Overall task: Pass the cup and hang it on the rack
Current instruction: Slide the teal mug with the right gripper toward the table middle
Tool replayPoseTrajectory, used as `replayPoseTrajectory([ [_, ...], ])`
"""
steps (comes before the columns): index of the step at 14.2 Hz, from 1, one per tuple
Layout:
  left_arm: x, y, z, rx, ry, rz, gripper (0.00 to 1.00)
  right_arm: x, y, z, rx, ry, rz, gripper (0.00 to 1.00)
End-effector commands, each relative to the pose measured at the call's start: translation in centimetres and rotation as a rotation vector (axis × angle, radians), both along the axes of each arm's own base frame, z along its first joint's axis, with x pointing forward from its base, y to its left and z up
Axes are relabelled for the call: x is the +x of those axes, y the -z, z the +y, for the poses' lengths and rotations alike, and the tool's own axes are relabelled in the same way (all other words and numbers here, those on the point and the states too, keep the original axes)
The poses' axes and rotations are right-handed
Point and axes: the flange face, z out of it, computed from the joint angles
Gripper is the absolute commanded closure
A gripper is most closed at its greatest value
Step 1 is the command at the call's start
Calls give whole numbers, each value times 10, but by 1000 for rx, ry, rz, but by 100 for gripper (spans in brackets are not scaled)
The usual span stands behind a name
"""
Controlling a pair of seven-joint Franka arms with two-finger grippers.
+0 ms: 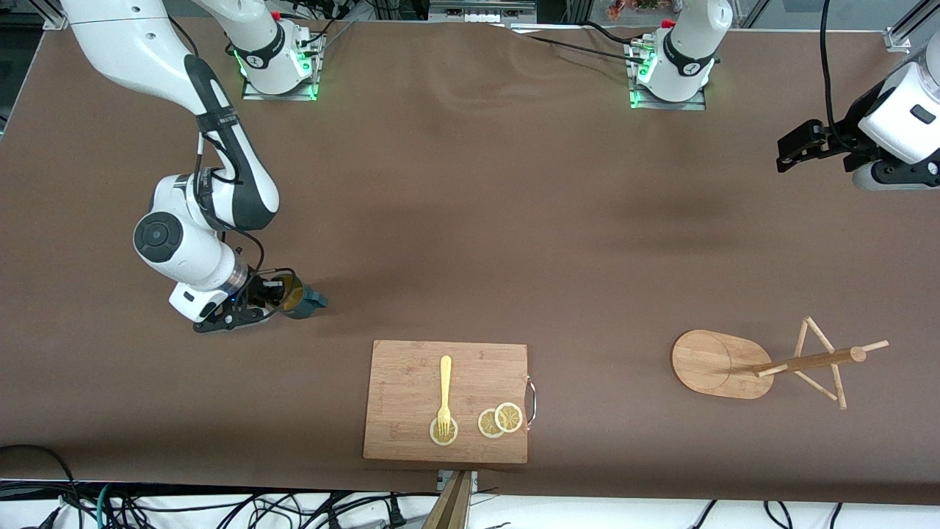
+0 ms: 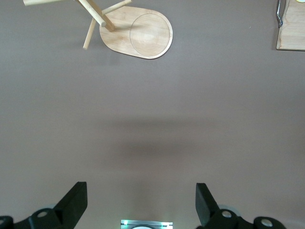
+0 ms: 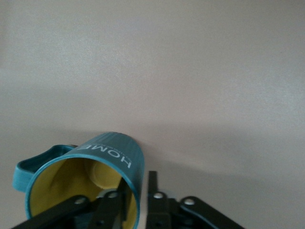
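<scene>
The cup [image 1: 302, 296] is dark teal with a yellow inside and stands upright on the table near the right arm's end. Its handle points toward the table's middle. My right gripper [image 1: 283, 294] is closing on its wall, one finger inside the mouth and one outside. The right wrist view shows the cup [image 3: 102, 157] and that gripper [image 3: 136, 191]. The rack [image 1: 709, 361] stands near the left arm's end and also shows in the left wrist view [image 2: 143, 36]. My left gripper [image 1: 786, 156] is open and empty, raised over the table's left-arm end [image 2: 141, 202].
A bamboo cutting board [image 1: 411, 375] lies near the front camera's edge, between the cup and the rack. It bears a yellow fork [image 1: 445, 389] and lemon slices [image 1: 500, 420]. Its corner shows in the left wrist view [image 2: 291, 33].
</scene>
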Motion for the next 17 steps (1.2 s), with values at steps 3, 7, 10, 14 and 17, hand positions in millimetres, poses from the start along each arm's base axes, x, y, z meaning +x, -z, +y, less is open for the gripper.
replayPoseTrajectory([
  [3,1,-7,2,-8,13,-7,0,3,-25,4,8,-16,-39,100],
  [7,1,-7,2,-10,13,-7,0,0,-63,43,52,-68,-93,100],
  [10,1,-7,1,-10,14,-7,0,-3,-103,134,133,-140,-127,100],
  [14,1,-7,1,-10,14,-9,0,-25,-98,268,140,34,-58,100],
  [17,1,-7,2,-10,14,-9,0,-45,-58,315,41,-130,-87,100],
])
